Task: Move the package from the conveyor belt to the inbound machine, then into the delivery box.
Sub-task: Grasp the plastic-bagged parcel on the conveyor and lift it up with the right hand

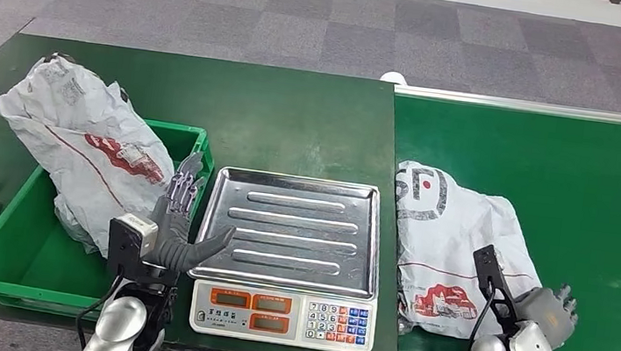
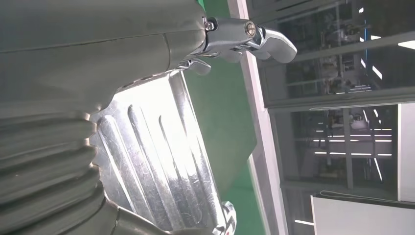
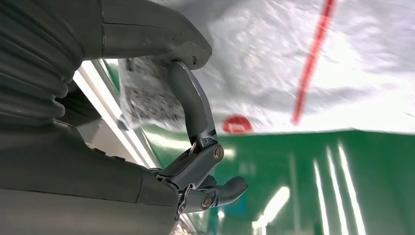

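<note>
Head view, package [image 1: 456, 245], red logo, unreadable

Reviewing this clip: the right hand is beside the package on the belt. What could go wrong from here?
The package is a limp, crumpled bag, so it may sag or slip out of the right hand, which is beside it and not gripping.

The left hand is spread over the scale tray's edge and could block the drop.

The green bin already holds a bag, leaving little room.
</note>
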Action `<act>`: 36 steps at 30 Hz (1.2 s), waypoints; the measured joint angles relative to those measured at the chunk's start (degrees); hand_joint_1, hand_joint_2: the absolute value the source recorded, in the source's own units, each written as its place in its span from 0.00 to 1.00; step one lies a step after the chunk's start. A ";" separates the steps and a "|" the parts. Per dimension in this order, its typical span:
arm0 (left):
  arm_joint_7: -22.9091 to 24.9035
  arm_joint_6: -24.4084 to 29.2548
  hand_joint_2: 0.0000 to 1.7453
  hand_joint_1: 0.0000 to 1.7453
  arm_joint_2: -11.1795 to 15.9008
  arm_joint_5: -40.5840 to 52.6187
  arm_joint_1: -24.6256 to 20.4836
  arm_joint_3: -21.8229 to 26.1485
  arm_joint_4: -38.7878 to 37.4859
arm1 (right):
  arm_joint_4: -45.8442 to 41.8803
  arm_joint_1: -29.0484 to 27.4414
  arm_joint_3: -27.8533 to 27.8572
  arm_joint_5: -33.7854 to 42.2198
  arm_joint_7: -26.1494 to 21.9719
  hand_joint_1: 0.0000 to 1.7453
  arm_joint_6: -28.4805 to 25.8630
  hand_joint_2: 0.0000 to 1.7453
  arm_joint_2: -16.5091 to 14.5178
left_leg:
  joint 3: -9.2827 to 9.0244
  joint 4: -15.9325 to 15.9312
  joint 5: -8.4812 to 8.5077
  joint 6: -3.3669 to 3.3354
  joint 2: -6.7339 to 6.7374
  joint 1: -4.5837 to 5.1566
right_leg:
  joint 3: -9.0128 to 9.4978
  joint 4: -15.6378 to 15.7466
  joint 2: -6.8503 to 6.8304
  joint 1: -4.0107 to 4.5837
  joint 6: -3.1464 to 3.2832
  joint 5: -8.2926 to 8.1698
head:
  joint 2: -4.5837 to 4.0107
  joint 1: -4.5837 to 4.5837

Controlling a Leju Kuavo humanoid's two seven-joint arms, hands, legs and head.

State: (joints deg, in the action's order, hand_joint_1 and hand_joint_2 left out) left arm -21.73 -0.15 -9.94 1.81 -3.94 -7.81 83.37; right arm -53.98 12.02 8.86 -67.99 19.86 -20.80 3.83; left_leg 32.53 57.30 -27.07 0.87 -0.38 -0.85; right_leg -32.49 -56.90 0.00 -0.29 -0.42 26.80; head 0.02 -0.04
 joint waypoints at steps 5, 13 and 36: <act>0.47 -0.02 1.00 0.00 0.00 0.00 0.41 0.37 0.85 | 3.61 -0.10 3.53 2.50 -2.00 0.00 1.63 1.00 -0.71 | 0.01 0.00 -0.01 0.01 0.00 0.00 | -0.02 -0.01 0.02 0.00 0.01 0.01 | 0.00 0.00; 1.06 -1.13 1.00 0.00 0.19 0.00 0.62 0.51 1.76 | 13.19 3.10 11.23 20.94 -20.19 0.00 13.47 1.00 -2.46 | -0.24 -0.01 -0.18 0.12 0.68 -0.16 | 0.25 0.14 0.59 0.28 0.14 -0.05 | 0.00 0.02; -1.74 -3.15 1.00 0.00 0.30 0.55 -3.66 0.22 -1.99 | 22.09 10.15 10.57 52.50 -54.35 1.00 49.85 1.00 -10.75 | -0.84 0.01 -0.32 0.62 1.67 -0.57 | 0.24 -0.09 1.66 0.50 0.60 -0.25 | 0.00 0.00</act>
State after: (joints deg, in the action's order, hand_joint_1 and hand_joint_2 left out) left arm -23.47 -3.30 -9.65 2.37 -7.60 -7.58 81.38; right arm -31.90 22.17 19.42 -15.49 -34.48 29.05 -6.92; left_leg 31.69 57.31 -27.39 1.49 1.29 -1.42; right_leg -32.24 -56.99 1.66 0.21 0.18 26.55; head 0.02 -0.04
